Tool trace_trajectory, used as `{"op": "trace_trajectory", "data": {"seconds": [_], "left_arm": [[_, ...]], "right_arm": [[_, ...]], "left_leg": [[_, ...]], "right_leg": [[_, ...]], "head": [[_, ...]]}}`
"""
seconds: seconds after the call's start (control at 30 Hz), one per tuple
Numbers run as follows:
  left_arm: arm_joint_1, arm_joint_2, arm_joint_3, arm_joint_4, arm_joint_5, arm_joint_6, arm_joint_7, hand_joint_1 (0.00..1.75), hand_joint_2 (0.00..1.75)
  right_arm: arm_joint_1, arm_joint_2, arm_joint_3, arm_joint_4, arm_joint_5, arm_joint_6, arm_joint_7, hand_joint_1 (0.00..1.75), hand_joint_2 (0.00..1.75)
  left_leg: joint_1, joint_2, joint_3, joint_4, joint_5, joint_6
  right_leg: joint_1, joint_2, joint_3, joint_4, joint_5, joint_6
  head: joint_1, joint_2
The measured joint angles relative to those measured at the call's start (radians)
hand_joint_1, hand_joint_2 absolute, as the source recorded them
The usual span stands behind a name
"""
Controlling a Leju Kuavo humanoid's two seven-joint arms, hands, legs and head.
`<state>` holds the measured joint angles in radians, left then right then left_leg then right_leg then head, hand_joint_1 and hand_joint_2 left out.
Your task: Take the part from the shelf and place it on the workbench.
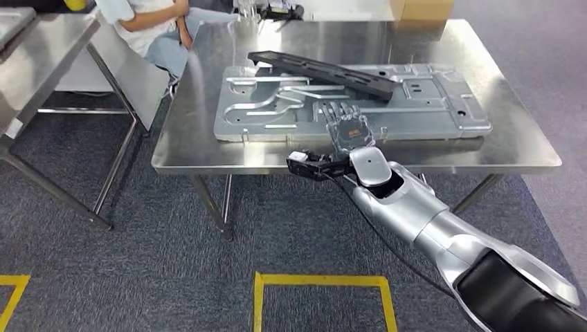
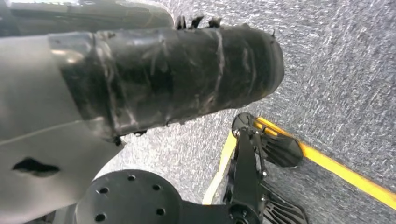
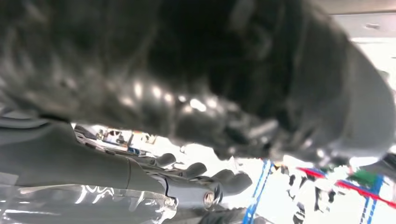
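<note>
A long black part [image 1: 325, 72] lies slantwise across a large grey metal plate [image 1: 277, 104] on the steel workbench [image 1: 201, 149]. My right hand [image 1: 348, 128] hovers over the plate's near edge, just in front of the black part, palm down with fingers stretched and apart, holding nothing. In the right wrist view the right hand [image 3: 187, 182] shows its fingers loosely spread above a shiny surface, with a dark blurred shape close over them.
A person [image 1: 149, 24] sits at the bench's far left corner. A second steel table [image 1: 41, 48] stands to the left. A cardboard box [image 1: 422, 10] sits at the bench's far edge. Yellow tape [image 1: 322, 280] marks the carpet in front.
</note>
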<state>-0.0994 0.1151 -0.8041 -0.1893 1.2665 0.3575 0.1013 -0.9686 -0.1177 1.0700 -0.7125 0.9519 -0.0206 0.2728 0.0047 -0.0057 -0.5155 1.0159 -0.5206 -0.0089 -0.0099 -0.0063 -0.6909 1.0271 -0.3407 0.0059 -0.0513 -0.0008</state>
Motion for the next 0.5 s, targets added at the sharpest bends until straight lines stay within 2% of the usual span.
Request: {"op": "trace_trajectory", "data": {"seconds": [0.03, 0.07, 0.1, 0.13, 0.2, 0.23, 0.27, 0.3, 0.33, 0.37, 0.4, 0.43, 0.47, 0.5], "left_arm": [[0.0, 0.0, 0.0, 0.0, 0.001, 0.0, 0.0, 0.0, 0.0], [0.0, 0.0, 0.0, 0.0, 0.001, 0.0, 0.0, 0.0, 0.0], [0.0, 0.0, 0.0, 0.0, 0.001, 0.0, 0.0, 0.0, 0.0], [0.0, -0.001, 0.0, 0.0, 0.0, 0.001, 0.0, 0.0, 0.0], [0.0, 0.0, 0.0, 0.0, 0.002, 0.002, 0.0, 0.0, 0.0], [0.0, 0.0, 0.0, 0.0, 0.003, 0.003, 0.0, 0.0, 0.0], [0.0, 0.0, 0.0, 0.0, 0.007, 0.004, 0.0, 0.0, 0.0], [0.001, 0.0, 0.0, 0.0, 0.012, 0.004, 0.001, 0.0, 0.0], [0.001, -0.001, 0.0, 0.0, 0.017, 0.004, 0.002, 0.0, 0.0], [0.001, -0.001, 0.0, 0.0, 0.022, 0.004, 0.003, 0.0, 0.0], [0.001, -0.002, 0.0, 0.0, 0.024, 0.004, 0.004, 0.0, 0.0], [0.002, -0.002, 0.0, 0.0, 0.025, 0.003, 0.006, 0.0, 0.0], [0.001, -0.003, 0.0, 0.0, 0.026, 0.003, 0.008, 0.0, 0.0], [0.001, -0.003, 0.0, 0.0, 0.026, 0.003, 0.01, 0.0, 0.0]], "right_arm": [[0.0, -0.002, 0.0, 0.0, 0.0, 0.0, 0.0, 0.0, 0.0], [0.001, -0.003, 0.0, -0.001, 0.0, 0.001, 0.0, 0.0, 0.0], [0.002, -0.005, 0.0, -0.001, 0.0, 0.002, 0.0, 0.0, 0.0], [0.002, -0.007, 0.0, -0.002, 0.0, 0.003, 0.001, 0.0, 0.0], [0.004, -0.008, 0.0, -0.002, 0.0, 0.006, 0.002, 0.0, 0.0], [0.007, -0.009, 0.0, -0.002, 0.0, 0.008, 0.003, 0.0, 0.0], [0.009, -0.011, 0.0, -0.002, 0.0, 0.011, 0.004, 0.0, 0.0], [0.011, -0.012, 0.0, -0.002, 0.0, 0.012, 0.005, 0.0, 0.0], [0.011, -0.013, 0.0, -0.002, 0.0, 0.014, 0.006, 0.0, 0.0], [0.01, -0.013, 0.0, -0.004, 0.0, 0.014, 0.007, 0.0, 0.0], [0.008, -0.013, 0.0, -0.006, 0.0, 0.013, 0.008, 0.0, 0.0], [0.005, -0.013, 0.0, -0.008, 0.0, 0.013, 0.008, 0.0, 0.0], [0.002, -0.013, 0.0, -0.011, 0.0, 0.012, 0.008, 0.0, 0.0], [0.001, -0.013, -0.001, -0.013, 0.0, 0.012, 0.008, 0.0, 0.0]], "left_leg": [[0.001, 0.002, -0.006, 0.0, 0.01, 0.01], [0.002, 0.004, -0.011, -0.003, 0.02, 0.019], [0.003, 0.007, -0.019, -0.005, 0.032, 0.029], [0.004, 0.009, -0.029, -0.007, 0.045, 0.037], [0.002, 0.01, -0.059, -0.005, 0.068, 0.046], [0.001, 0.01, -0.074, -0.004, 0.079, 0.046], [0.0, 0.01, -0.09, -0.003, 0.09, 0.046], [0.0, 0.009, -0.106, 0.0, 0.101, 0.045], [-0.001, 0.008, -0.122, 0.003, 0.111, 0.043], [-0.001, 0.008, -0.135, 0.007, 0.121, 0.039], [-0.003, 0.007, -0.147, 0.01, 0.129, 0.035], [-0.004, 0.007, -0.154, 0.011, 0.137, 0.03], [-0.005, 0.008, -0.158, 0.011, 0.146, 0.025], [-0.005, 0.008, -0.161, 0.008, 0.156, 0.019]], "right_leg": [[-0.001, 0.001, -0.001, -0.003, 0.006, 0.006], [-0.002, 0.002, -0.006, 0.002, -0.001, 0.011], [-0.003, 0.004, -0.016, 0.024, -0.031, 0.015], [-0.004, 0.006, -0.029, 0.066, -0.077, 0.018], [-0.004, 0.006, -0.061, 0.195, -0.18, 0.022], [-0.004, 0.006, -0.068, 0.251, -0.203, 0.023], [-0.004, 0.006, -0.063, 0.283, -0.203, 0.023], [-0.003, 0.006, -0.043, 0.283, -0.184, 0.021], [-0.002, 0.006, -0.008, 0.251, -0.159, 0.018], [-0.001, 0.007, 0.043, 0.193, -0.145, 0.012], [0.002, 0.007, 0.097, 0.121, -0.147, 0.006], [0.005, 0.007, 0.138, 0.063, -0.155, 0.001], [0.007, 0.007, 0.163, 0.021, -0.166, -0.003], [0.01, 0.007, 0.169, 0.001, -0.168, -0.005]], "head": [[0.0, 0.0], [0.0, 0.0], [0.002, 0.0], [0.003, 0.0], [0.004, 0.0], [0.004, 0.0], [0.004, 0.0], [0.004, 0.0], [0.004, 0.0], [0.004, 0.0], [0.004, 0.0], [0.002, 0.0], [0.001, 0.0], [0.0, 0.0]]}}
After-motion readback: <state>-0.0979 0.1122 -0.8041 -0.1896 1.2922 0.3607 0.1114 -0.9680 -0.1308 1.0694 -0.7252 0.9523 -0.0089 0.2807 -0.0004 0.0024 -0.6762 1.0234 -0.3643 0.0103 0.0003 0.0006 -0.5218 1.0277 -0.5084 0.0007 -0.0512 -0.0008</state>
